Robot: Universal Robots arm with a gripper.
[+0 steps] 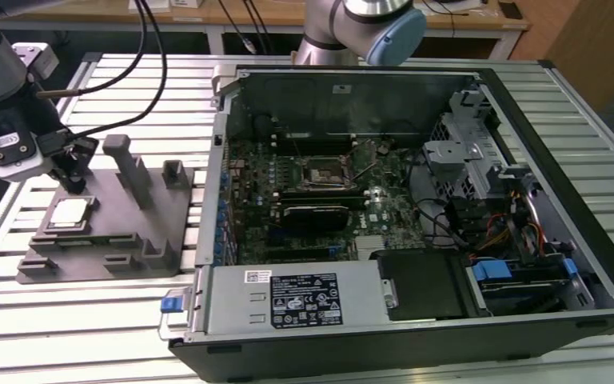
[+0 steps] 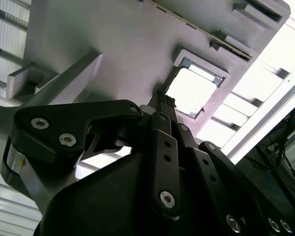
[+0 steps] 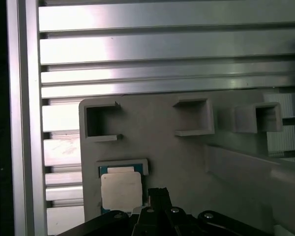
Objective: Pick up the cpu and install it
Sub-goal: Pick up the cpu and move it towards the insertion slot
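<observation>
Currently: 1 cpu (image 1: 69, 212), lying flat in a recess of the grey fixture (image 1: 109, 228), at 9 o'clock of the open computer case (image 1: 414, 352) in the exterior view. 1 gripper (image 1: 74, 184), jaws pressed together and empty, just beside the cpu at its 12 o'clock.

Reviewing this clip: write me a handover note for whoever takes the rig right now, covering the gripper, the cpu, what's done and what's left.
Gripper: shut, holding nothing, tips down by the edge of the cpu.
Cpu: lies flat in its pocket on the grey fixture, to the exterior view's left of the open computer case.
Done: the arm is at the cpu; nothing gripped.
Left: the pickup, and the install on the motherboard.
</observation>
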